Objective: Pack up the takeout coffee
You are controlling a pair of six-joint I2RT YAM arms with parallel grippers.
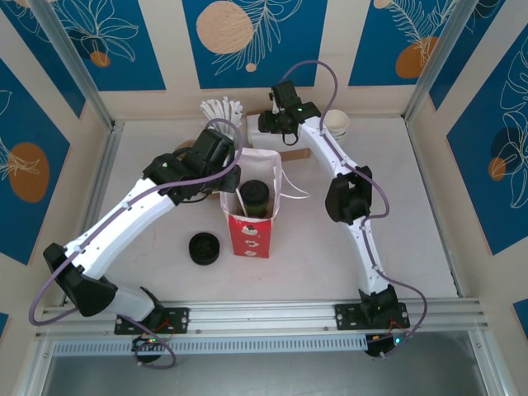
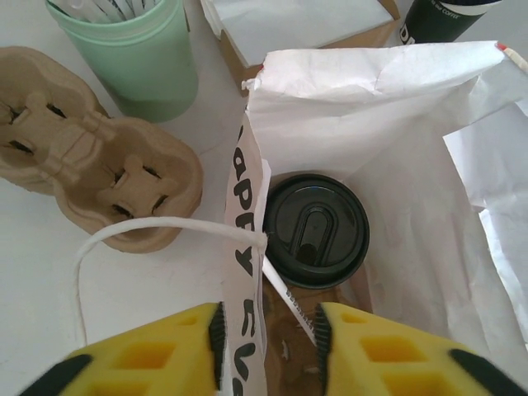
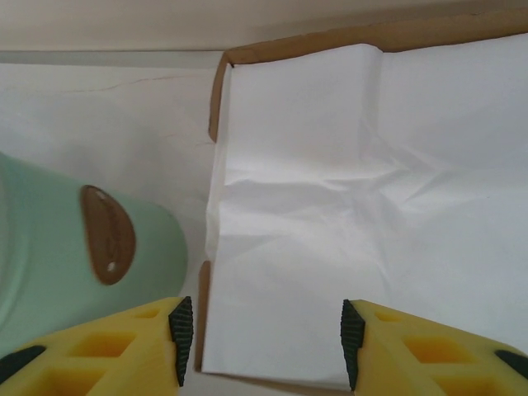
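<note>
Middle of the table, and the takeout coffee point(image 2: 313, 229) is in: it stands upright at the bottom of the red-and-white paper bag point(image 2: 371, 107), black lid facing up. The left gripper point(image 2: 268, 330) hovers at the bag's far-left rim. Its yellow fingers point(image 2: 148, 363) are parted and straddle the printed edge of the paper, with a clear gap on one side, so it's released, gripping nothing. The bag's white cord handle point(image 2: 148, 224) loops out over the tabletop, towards a brown pulp cup carrier point(image 2: 99, 165). Beyond that stands a mint-green tumbler point(image 2: 132, 58) with white sticks in it. Over at the far side, the right gripper point(image 3: 262, 330) hangs above a stack of white paper point(image 3: 355, 206) in a cardboard tray, jaws spread and empty, just right of the green tumbler. A low black stack of lids point(image 1: 204, 248) sits near-left of the bag.
</note>
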